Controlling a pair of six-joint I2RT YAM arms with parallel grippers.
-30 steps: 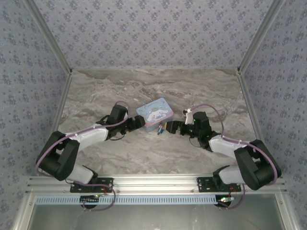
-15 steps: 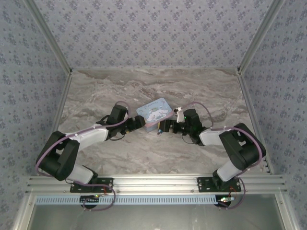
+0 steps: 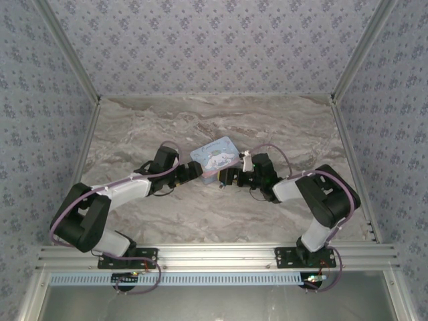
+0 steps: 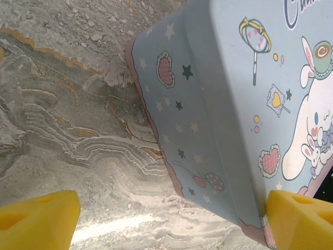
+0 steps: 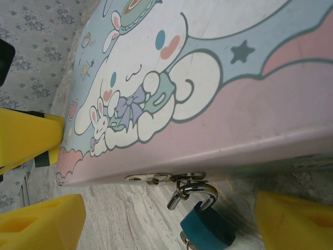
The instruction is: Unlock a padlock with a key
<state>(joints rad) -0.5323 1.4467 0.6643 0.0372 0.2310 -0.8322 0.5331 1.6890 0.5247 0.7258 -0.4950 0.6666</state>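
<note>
The teal padlock (image 5: 207, 227) hangs by its silvery shackle (image 5: 200, 190) from the hasp of the cartoon-printed tin (image 5: 218, 104). One shackle end looks free of the body. A small silvery bit (image 5: 185, 240) shows under the padlock; I cannot tell whether it is the key. My right gripper (image 5: 169, 219) is open, its yellow fingers either side of the padlock and apart from it. My left gripper (image 4: 171, 224) is open around the tin's near corner (image 4: 250, 224). From above, both grippers, left (image 3: 196, 171) and right (image 3: 229, 178), meet at the tin's front edge (image 3: 215, 159).
The tin sits mid-table on the marble-patterned top (image 3: 200, 214). Patterned walls close in the back and both sides. The left gripper's yellow fingers (image 5: 26, 138) show beside the tin in the right wrist view.
My right arm has slid left toward the tin, bringing its gripper up to the padlock, and its jaws have narrowed a little. The left arm and the tin have stayed put.
</note>
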